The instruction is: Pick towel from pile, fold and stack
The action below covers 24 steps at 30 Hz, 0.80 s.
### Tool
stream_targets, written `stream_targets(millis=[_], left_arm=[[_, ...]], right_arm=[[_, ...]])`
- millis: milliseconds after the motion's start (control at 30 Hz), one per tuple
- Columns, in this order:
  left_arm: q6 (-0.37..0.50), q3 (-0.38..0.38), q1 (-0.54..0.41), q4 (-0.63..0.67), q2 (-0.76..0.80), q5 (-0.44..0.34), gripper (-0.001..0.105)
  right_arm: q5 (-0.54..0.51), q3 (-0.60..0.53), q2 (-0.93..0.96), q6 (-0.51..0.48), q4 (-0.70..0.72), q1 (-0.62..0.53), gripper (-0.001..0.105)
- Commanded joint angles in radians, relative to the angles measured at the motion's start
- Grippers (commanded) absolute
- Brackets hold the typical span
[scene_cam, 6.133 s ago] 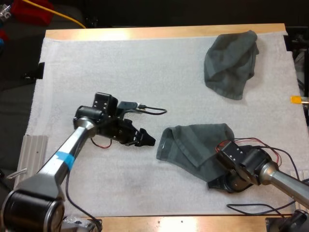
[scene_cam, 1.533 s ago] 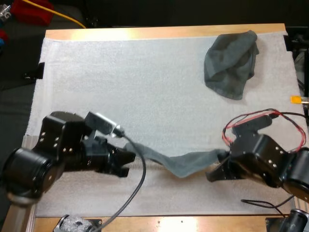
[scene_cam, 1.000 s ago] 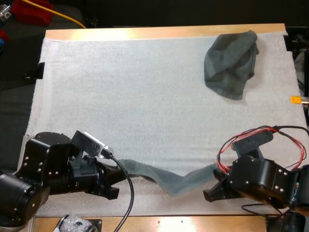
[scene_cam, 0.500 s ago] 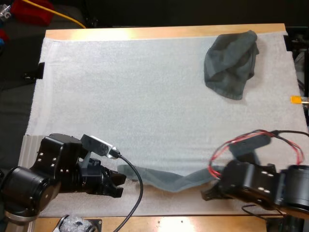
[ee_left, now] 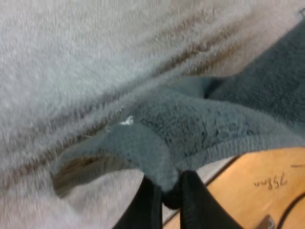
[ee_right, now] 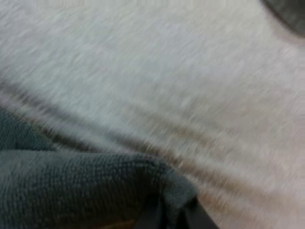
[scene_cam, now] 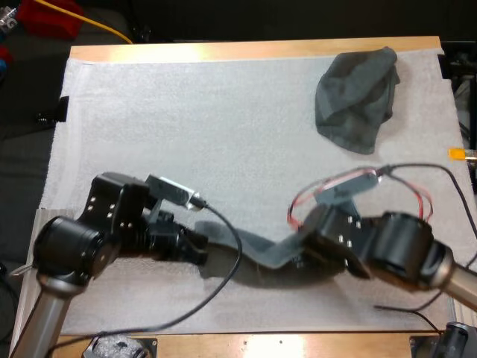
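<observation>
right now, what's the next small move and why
Probably ease the left gripper and right gripper apart: each is shut on an end of the towel, which hangs slack and twisted between them over the mat; pulling it taut should flatten it for folding.

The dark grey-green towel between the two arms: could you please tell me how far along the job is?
Done: one dark grey-green towel is picked up. In hand: the left end effector and right end effector each pinch an end of it, holding it over the white mat. Left: the fold, starting a stack, and the crumpled grey-green towel at the far right.
</observation>
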<state>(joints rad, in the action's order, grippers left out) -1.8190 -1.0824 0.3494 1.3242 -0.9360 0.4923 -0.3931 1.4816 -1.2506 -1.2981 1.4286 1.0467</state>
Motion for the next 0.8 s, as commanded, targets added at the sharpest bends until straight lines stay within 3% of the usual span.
stream_targets(millis=[0, 300, 633, 767], left_arm=[[0.006, -0.001, 0.005, -0.039, -0.015, -0.013, 0.0], [0.031, -0.001, -0.01, -0.154, -0.151, -0.086, 0.0], [0.052, -0.001, -0.064, -0.245, -0.348, -0.085, 0.0], [0.052, -0.001, -0.11, -0.276, -0.416, -0.022, 0.0]], right_arm=[[0.002, 0.008, -0.005, -0.049, -0.031, -0.034, 0.003], [0.172, 0.008, -0.097, -0.154, -0.191, -0.246, 0.003], [0.387, 0.008, -0.225, -0.157, -0.251, -0.418, 0.003], [0.395, 0.008, -0.276, -0.157, -0.252, -0.443, 0.003]])
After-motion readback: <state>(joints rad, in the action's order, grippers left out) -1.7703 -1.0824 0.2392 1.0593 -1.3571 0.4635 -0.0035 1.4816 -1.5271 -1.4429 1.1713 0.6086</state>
